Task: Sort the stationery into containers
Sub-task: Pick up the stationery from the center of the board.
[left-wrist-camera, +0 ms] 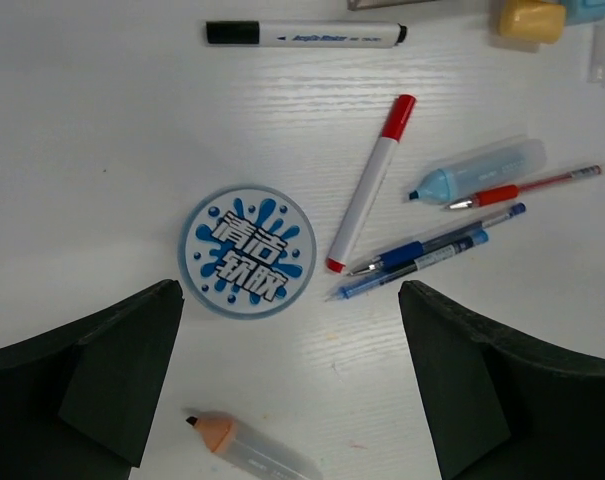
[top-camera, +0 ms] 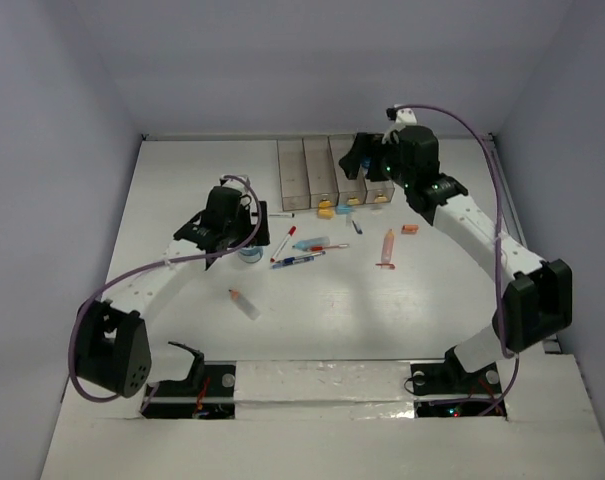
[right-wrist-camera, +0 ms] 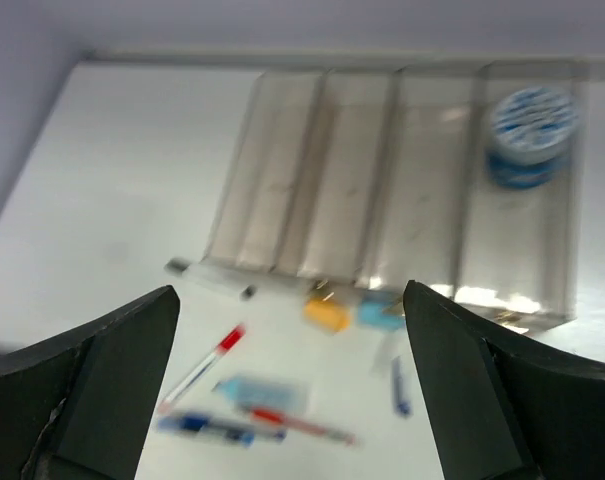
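Observation:
Four joined translucent bins (top-camera: pixel 294 172) stand at the back; in the right wrist view (right-wrist-camera: pixel 282 180) the rightmost one holds a blue-white roll (right-wrist-camera: pixel 530 135). My right gripper (top-camera: pixel 364 160) hovers open and empty over the bins (right-wrist-camera: pixel 292 390). My left gripper (top-camera: pixel 230 242) is open and empty (left-wrist-camera: pixel 292 385) above the table. A second blue-white roll (left-wrist-camera: pixel 247 250) lies flat just ahead of it. Beside the roll lie a red-white marker (left-wrist-camera: pixel 372 180), a blue stubby stick (left-wrist-camera: pixel 482 172), a red pen (left-wrist-camera: pixel 527 187) and blue pens (left-wrist-camera: pixel 432 250). An orange-tipped stick (left-wrist-camera: pixel 247 447) lies between the fingers, near the left one.
A black-white marker (left-wrist-camera: pixel 302 35) and yellow erasers (top-camera: pixel 325 210) lie at the bins' front edge. A pink stick (top-camera: pixel 387 247) and a small orange piece (top-camera: pixel 410 229) lie right of centre. White walls enclose the table on three sides.

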